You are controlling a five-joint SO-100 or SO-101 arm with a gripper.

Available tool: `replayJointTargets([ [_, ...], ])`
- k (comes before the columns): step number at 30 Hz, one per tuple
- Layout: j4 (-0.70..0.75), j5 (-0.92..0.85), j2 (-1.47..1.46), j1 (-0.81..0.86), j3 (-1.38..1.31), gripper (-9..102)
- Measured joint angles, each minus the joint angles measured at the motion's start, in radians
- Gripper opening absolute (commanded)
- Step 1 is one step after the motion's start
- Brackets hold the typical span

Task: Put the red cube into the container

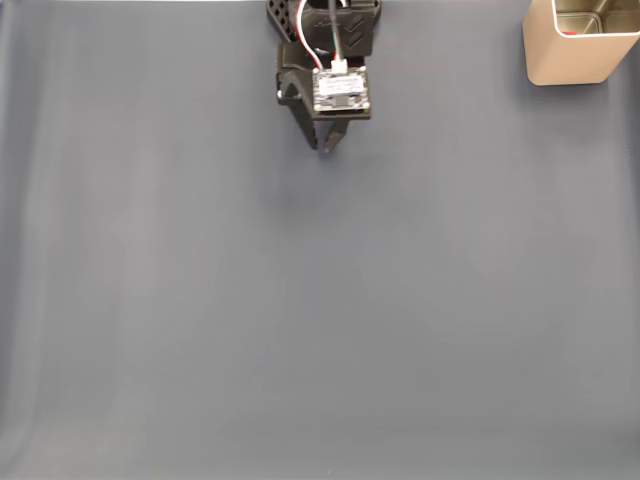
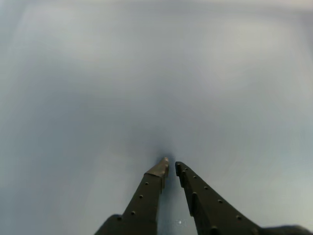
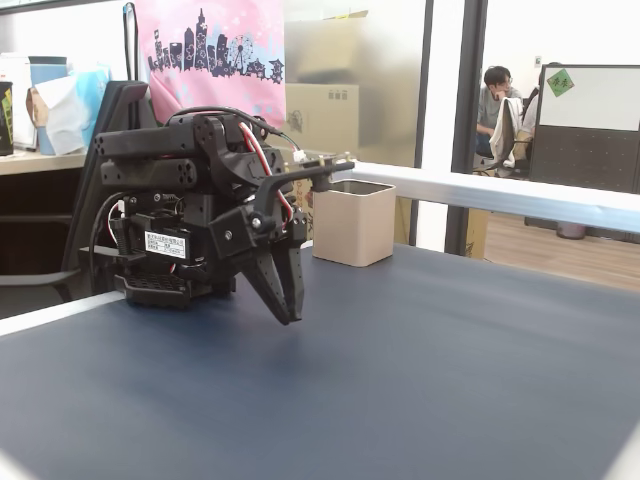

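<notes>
The beige container [image 1: 565, 62] stands at the top right corner of a fixed view; in the other fixed view the container [image 3: 353, 235] is behind the arm. A small sliver of the red cube [image 1: 569, 33] shows inside it, against the shiny inner wall. My gripper [image 1: 326, 148] is folded back near the arm's base at the top middle, far left of the container. Its tips point down at the mat [image 3: 290, 315]. In the wrist view the gripper [image 2: 171, 166] is shut, with only a thin slit between the tips and nothing held.
A dark blue-grey mat [image 1: 320, 320] covers the table. An aluminium rail [image 3: 500, 192] runs along the far side. Beyond it a person [image 3: 495, 90] sits at a desk. The arm's base [image 3: 160, 250] stands at the mat's edge.
</notes>
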Motion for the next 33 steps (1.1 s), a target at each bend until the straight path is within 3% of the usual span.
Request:
replayJointTargets([
  [16,0.141,0.015,0.005,-0.011,0.000,0],
  [33,0.146,-0.012,0.005,-0.011,0.000,1],
])
